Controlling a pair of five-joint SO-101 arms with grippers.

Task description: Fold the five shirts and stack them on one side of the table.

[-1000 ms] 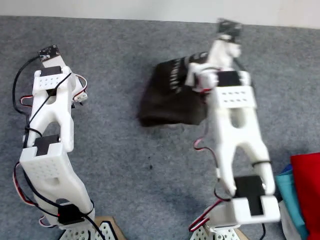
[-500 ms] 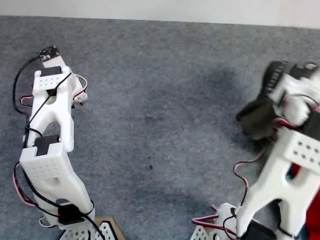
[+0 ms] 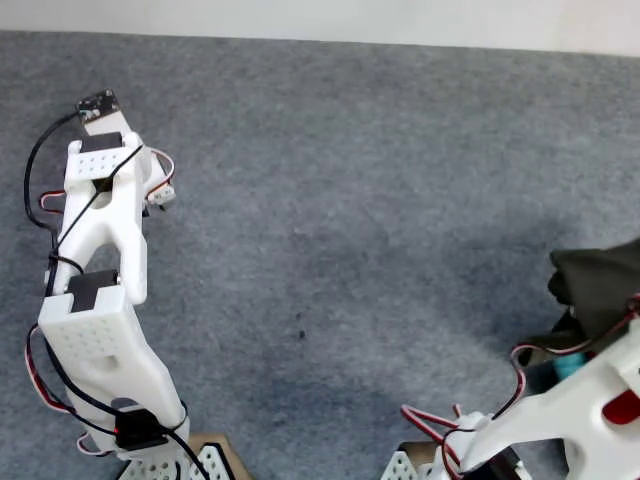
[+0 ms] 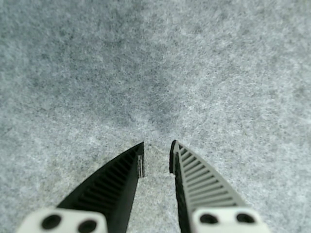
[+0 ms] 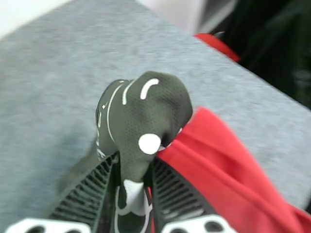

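- Grip, right wrist view: the right claw [image 5: 133,164] has its jaws clamped on a bunched fold of the dark shirt [image 5: 146,111]. The cloth bulges out past the fingertips.
- Print on the dark shirt: white strokes and one white dot, no letters legible.
- The red shirt [image 5: 218,160] touches the dark shirt, just beside and partly under it.
- The high view gives the layout. The dark shirt [image 3: 598,283] is a lump at the side edge of the grey felt bench [image 3: 350,200], above the right arm [image 3: 560,420]. A teal cloth [image 3: 566,364] lies just beside the dark shirt, toward the arm's base.
- The left claw [image 4: 156,150] has its jaws a narrow gap apart with nothing between them, tips over bare felt.
- The left arm [image 3: 95,250] is well apart from the dark shirt, across the bench.
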